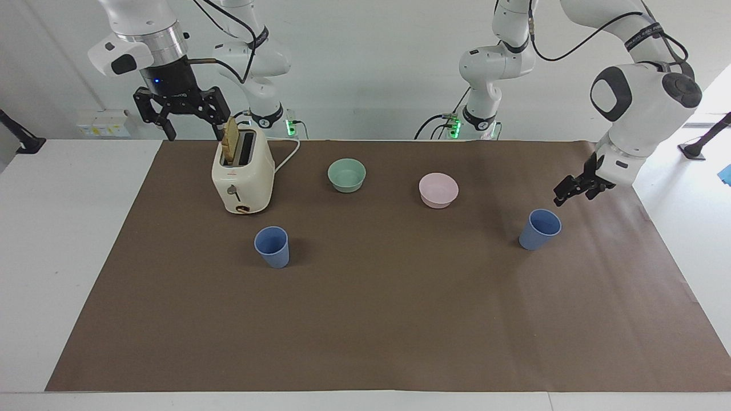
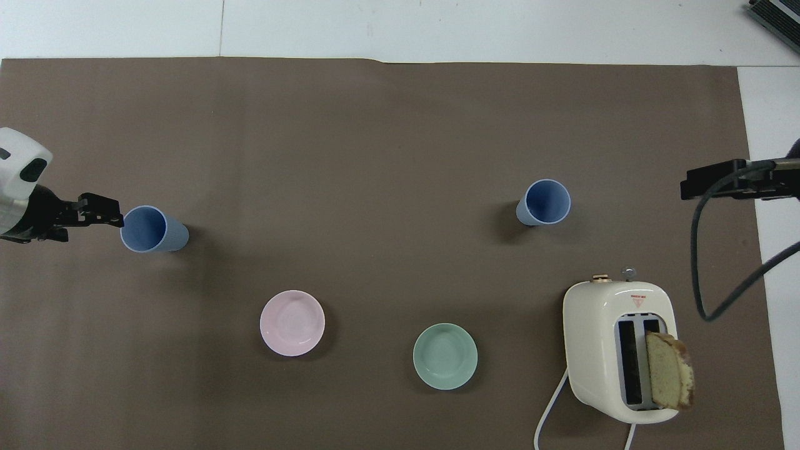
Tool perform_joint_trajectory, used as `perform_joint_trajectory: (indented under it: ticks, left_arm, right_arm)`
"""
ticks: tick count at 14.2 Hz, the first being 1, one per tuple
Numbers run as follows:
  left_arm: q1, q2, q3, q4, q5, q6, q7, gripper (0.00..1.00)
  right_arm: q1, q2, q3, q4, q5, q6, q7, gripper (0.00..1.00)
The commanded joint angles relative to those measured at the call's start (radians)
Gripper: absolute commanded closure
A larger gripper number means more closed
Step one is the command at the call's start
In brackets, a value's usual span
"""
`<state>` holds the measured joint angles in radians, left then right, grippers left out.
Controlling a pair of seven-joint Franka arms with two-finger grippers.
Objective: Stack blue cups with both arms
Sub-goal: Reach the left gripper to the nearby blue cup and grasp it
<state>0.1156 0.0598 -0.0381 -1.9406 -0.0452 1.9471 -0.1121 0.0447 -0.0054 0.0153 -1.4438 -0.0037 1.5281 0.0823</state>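
Note:
Two blue cups stand upright on the brown mat. One cup (image 1: 539, 229) (image 2: 153, 229) is toward the left arm's end. The other cup (image 1: 272, 246) (image 2: 545, 202) is toward the right arm's end, farther from the robots than the toaster. My left gripper (image 1: 574, 195) (image 2: 111, 217) is open and empty. It hangs over the mat, well above the first cup's rim and to its side, apart from it. My right gripper (image 1: 194, 132) (image 2: 694, 184) is open and empty, and waits high up beside the toaster.
A cream toaster (image 1: 243, 177) (image 2: 615, 350) holds a bread slice (image 1: 231, 140) (image 2: 669, 378), with its cord trailing toward the robots. A mint-green bowl (image 1: 346, 174) (image 2: 445, 356) and a pink bowl (image 1: 438, 190) (image 2: 292, 322) sit nearer the robots than the cups.

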Motion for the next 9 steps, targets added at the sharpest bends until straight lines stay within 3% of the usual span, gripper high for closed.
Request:
perform_joint_trajectory:
  ticks: [1, 7, 8, 9]
  left_arm:
    - [0.010, 0.047, -0.009, -0.043, 0.008, 0.082, -0.054, 0.00]
    - [0.009, 0.045, -0.011, -0.127, -0.005, 0.170, -0.064, 0.00]
    - [0.009, 0.044, -0.011, -0.127, -0.005, 0.167, -0.075, 0.24]
    - [0.009, 0.043, -0.011, -0.129, -0.005, 0.164, -0.077, 0.54]
  right_arm:
    - [-0.017, -0.022, 0.005, -0.024, 0.024, -0.006, -0.021, 0.00]
    - [-0.017, -0.022, 0.005, -0.024, 0.024, -0.006, -0.021, 0.00]
    - [-0.017, -0.022, 0.005, -0.024, 0.024, -0.006, -0.021, 0.00]
    - [-0.017, -0.022, 0.005, -0.024, 0.024, -0.006, -0.021, 0.00]
